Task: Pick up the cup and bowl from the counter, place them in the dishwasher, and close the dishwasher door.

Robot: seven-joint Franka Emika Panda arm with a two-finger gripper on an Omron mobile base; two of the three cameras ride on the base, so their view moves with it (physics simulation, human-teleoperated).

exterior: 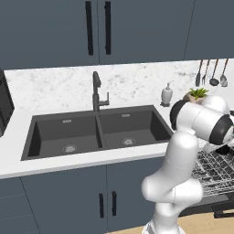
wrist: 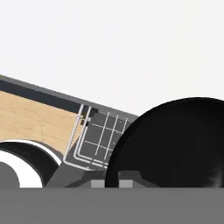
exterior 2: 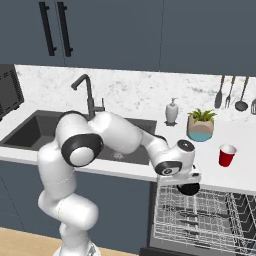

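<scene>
Overhead, dark cabinets (exterior: 98, 27); plain white counter (exterior 2: 235, 172) below, marbled wall behind it.

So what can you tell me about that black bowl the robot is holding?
The bowl is small, round and very dark, almost black, with a smooth plain surface. The gripper is shut on it, holding it in the air at the counter's front edge, just above the silver wire rack of the open dishwasher. It hangs under the hand and touches nothing else. In the hand view it looks like a big dark dome. Its inside is hidden.
</scene>
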